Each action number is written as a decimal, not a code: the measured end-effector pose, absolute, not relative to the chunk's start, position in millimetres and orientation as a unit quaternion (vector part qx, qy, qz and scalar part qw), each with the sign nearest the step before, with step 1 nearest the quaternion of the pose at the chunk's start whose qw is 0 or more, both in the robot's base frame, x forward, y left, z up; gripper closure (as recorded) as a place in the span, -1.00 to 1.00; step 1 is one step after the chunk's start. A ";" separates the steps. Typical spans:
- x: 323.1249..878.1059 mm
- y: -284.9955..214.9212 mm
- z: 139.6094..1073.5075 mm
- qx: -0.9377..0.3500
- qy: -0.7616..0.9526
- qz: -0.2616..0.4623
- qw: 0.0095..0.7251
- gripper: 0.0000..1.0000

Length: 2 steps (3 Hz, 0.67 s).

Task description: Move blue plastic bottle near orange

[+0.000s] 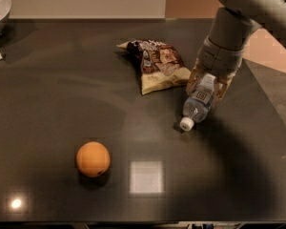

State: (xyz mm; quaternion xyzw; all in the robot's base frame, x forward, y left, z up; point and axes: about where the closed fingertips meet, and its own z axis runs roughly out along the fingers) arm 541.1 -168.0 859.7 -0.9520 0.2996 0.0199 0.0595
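gripper (209, 82) clamped on small clear bluish plastic bottle (199, 102), bottle tilted cap-end down on dark counter (62, 104); round orange fruit (92, 159) well apart, front-left

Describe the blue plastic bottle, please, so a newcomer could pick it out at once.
On the dark glossy table, look right of the crinkled brown-and-yellow snack bag. There, under the robot's gripper, lies a small clear, pale-bluish plastic bottle, white cap toward the near edge. It alone is see-through and elongated; the round orange fruit sits apart at front left.
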 end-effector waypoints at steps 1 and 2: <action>526.9 -156.2 891.0 -0.953 0.284 0.015 0.105 1.00; 498.4 -128.4 921.8 -0.956 0.247 0.027 0.157 1.00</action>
